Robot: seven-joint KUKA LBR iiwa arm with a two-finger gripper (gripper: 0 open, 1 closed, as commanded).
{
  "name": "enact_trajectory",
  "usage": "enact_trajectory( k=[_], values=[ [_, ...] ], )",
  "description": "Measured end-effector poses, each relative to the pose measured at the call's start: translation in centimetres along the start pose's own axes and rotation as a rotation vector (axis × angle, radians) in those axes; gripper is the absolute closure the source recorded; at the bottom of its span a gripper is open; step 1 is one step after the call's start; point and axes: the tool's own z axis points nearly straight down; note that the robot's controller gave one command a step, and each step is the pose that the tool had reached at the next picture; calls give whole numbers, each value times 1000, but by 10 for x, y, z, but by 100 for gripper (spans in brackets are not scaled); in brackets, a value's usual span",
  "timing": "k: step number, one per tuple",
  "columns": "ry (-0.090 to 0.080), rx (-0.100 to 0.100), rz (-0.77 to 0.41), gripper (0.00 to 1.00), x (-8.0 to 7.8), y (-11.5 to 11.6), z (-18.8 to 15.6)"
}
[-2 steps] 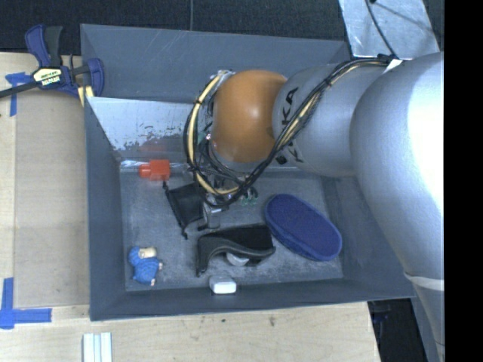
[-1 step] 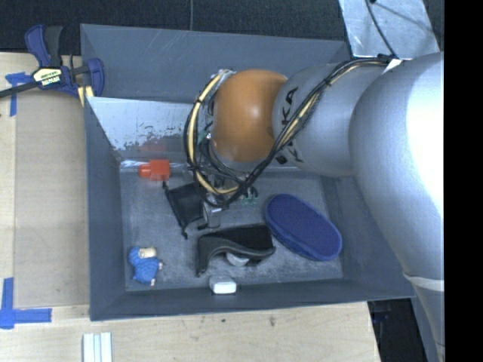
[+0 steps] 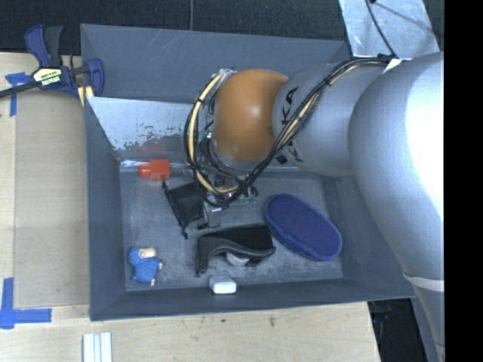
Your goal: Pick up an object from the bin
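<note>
Lying apart: one oval (image 3: 302, 227), one toy (image 3: 143, 265)

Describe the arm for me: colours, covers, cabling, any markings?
The arm is made of thick, rounded silver-grey links. Its wrist ends in a smooth orange dome cover. Black and yellow cables run along the last link and loop round the dome's left side. Black lettering sits on the link beside the dome, partly hidden by cables.

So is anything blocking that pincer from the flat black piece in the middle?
Nothing visible does. The pincer sits right at the flat black piece, mid-bin; the curved black shoe-like thing lies just beside it.
</note>
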Motion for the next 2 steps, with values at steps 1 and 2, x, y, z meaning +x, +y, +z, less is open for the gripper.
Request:
enact_trajectory(
  k=[1,2],
  values=[
    [-4,0,0,100,-1,0,-1],
    [-1,2,3,100,-4,0,-67]
  ],
)
